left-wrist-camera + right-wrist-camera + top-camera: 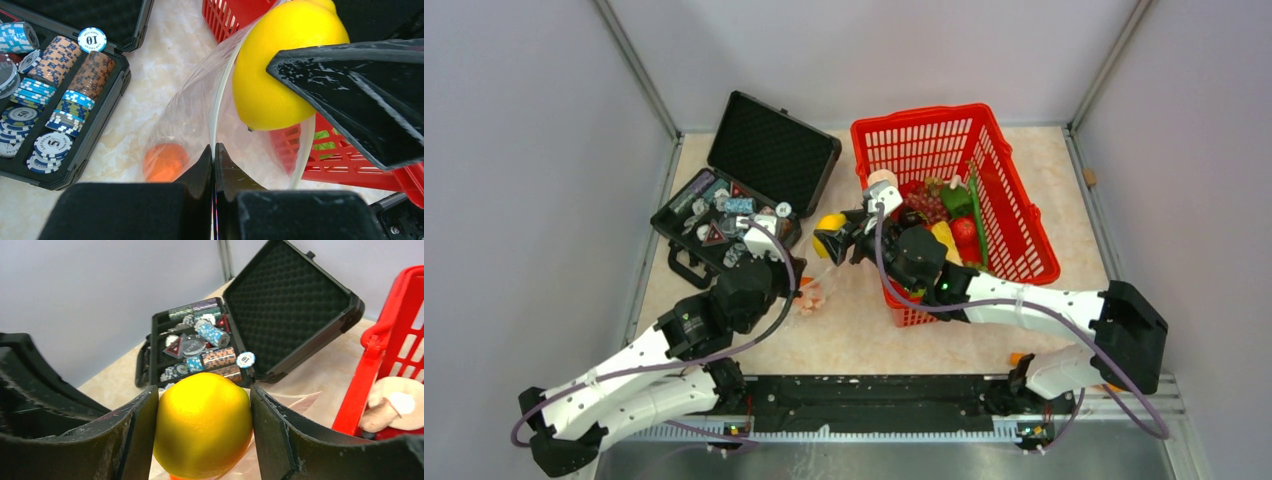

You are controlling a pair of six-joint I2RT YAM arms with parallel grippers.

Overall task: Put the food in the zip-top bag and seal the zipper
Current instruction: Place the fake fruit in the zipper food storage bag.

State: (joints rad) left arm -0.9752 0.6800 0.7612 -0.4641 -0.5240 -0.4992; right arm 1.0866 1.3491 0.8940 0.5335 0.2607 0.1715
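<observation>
Left gripper (214, 149): black fingers pressed together at the bottom of the left wrist view, no gap between the tips, pinching the near lip of the zip-top bag (186, 117).

Zipper (218, 102): whitish strip rising from the pinch point and curving up to the right. A second run of strip shows further right, so the mouth stands open between the two.

Zip-top bag: clear and crinkled, lying on the marbled table (864, 335) between the black case (774, 140) and the red basket (921, 114). Its mouth is lifted by the left gripper.

Orange (165, 162): inside the bag, low in it, seen through the film just left of the left gripper's fingers.

Right gripper (202, 407): fingers set at a medium spread, each pad flat against one side of the lemon (202, 427), which fills the space between them.

Lemon: yellow and held clear of the table, at the bag's mouth. In the left wrist view it sits between the two runs of strip. It seems to be at the lip, but the clear film makes it hard to tell whether it has passed it.

Red basket: right of the bag, with the right arm reaching across its near-left corner. It contains a mushroom (395, 402) at the left wall, dark grapes (927, 205), a green pepper (956, 200) and a red fruit (965, 230).

Black case: lid open, foam-lined, left of the bag. The tray holds stacked poker chips (65, 70).
</observation>
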